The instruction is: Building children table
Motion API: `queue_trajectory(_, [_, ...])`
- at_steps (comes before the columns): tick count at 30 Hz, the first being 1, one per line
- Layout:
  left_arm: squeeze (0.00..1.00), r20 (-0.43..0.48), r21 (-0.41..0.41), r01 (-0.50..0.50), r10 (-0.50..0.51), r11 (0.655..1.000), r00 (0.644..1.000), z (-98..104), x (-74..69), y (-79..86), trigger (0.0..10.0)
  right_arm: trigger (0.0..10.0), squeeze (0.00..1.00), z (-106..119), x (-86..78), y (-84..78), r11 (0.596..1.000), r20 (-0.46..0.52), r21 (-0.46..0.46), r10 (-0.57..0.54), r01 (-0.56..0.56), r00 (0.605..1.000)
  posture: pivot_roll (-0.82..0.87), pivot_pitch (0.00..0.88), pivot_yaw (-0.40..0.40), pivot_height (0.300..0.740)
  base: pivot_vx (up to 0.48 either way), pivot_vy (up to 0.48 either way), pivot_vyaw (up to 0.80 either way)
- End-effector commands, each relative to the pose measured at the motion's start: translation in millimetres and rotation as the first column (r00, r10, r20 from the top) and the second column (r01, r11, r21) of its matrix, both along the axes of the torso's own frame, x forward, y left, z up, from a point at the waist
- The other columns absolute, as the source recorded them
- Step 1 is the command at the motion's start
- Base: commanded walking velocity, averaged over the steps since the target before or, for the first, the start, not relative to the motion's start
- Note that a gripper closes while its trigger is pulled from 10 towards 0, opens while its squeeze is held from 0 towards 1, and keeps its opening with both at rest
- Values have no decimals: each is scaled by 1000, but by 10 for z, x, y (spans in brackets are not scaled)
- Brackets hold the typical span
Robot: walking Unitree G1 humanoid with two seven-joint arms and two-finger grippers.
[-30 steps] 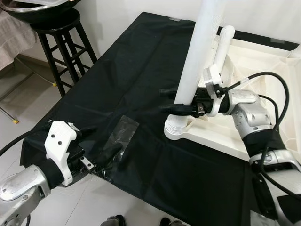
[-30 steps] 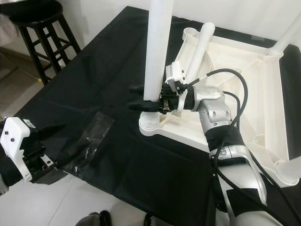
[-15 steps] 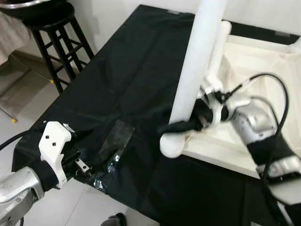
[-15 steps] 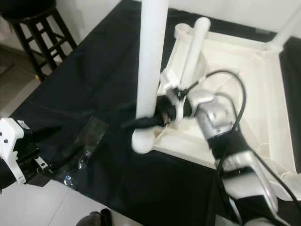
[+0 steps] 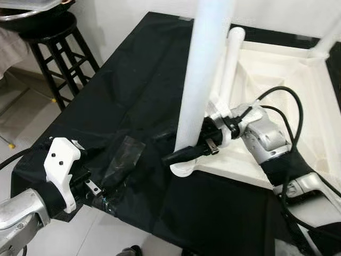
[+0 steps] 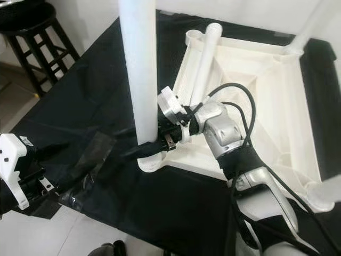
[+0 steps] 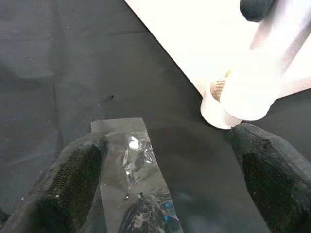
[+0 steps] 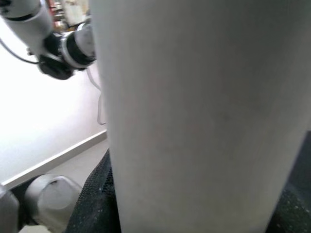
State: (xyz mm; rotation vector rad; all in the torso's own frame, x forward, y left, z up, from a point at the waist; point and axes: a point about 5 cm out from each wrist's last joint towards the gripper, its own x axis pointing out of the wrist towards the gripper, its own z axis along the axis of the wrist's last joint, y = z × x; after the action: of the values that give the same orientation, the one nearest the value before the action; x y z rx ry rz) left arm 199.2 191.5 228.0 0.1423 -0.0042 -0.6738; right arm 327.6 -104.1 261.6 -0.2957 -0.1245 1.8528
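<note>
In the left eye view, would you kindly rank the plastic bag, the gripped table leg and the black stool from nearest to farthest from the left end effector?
1. plastic bag, just ahead of the left end effector.
2. table leg, rightward, upright.
3. black stool, far, off the cloth's left edge.

The upturned table top [image 5: 277, 96] lies on the cloth [image 5: 133, 90], right of the plastic bag [image 5: 121, 157]. 1 leg [image 5: 202, 80] is held at its near-left corner; a stool [image 5: 53, 48] stands far left.

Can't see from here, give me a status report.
Right gripper shut on white table leg, held at corner socket. Left gripper open above plastic bag.
</note>
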Motion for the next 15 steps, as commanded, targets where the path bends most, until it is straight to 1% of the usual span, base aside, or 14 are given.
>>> queue_trajectory(1, [0,-13,22,1,-1,1000,1000,-4,-18,11,10000,10000,0,-371,24,-69,989,-119,-138,-62,45,991,140,334,-7,740,0,0,0])
queue_trajectory(2, [0,-12,22,1,0,1000,1000,-3,-17,9,10000,10000,0,-346,30,-100,990,-134,-131,-71,53,988,139,335,-8,740,0,0,0])
queue_trajectory(4, [0,-12,22,1,0,1000,1000,-3,-17,9,10000,10000,0,-346,30,-100,990,-134,-131,-71,53,988,139,335,-8,740,0,0,0])
queue_trajectory(6, [0,-10,21,0,0,1000,1000,-1,-13,7,10000,10000,0,-360,47,-175,990,-195,-120,-94,71,976,137,334,-7,740,0,0,0])
queue_trajectory(7, [0,-10,21,0,0,1000,1000,-1,-13,7,10000,10000,0,-360,47,-175,990,-195,-120,-94,71,976,137,334,-7,740,0,0,0])
queue_trajectory(8, [0,-10,20,0,0,1000,1000,1,-12,7,10000,10000,0,-405,64,-202,989,-214,-123,-110,85,971,137,335,-7,740,0,0,0])
queue_trajectory(10, [0,-10,20,0,0,1000,1000,1,-12,7,10000,10000,0,-405,64,-202,989,-214,-123,-110,85,971,137,335,-7,740,0,0,0])
queue_trajectory(12, [0,-10,20,1,0,1000,1000,3,-13,5,10000,10000,0,-498,103,-220,984,-221,-135,-142,114,965,140,335,-6,740,0,0,0])
queue_trajectory(15, [0,-10,20,1,-1,1000,1000,2,-16,4,10000,10000,0,-521,122,-223,982,-221,-137,-155,127,963,141,334,-5,740,0,0,0])
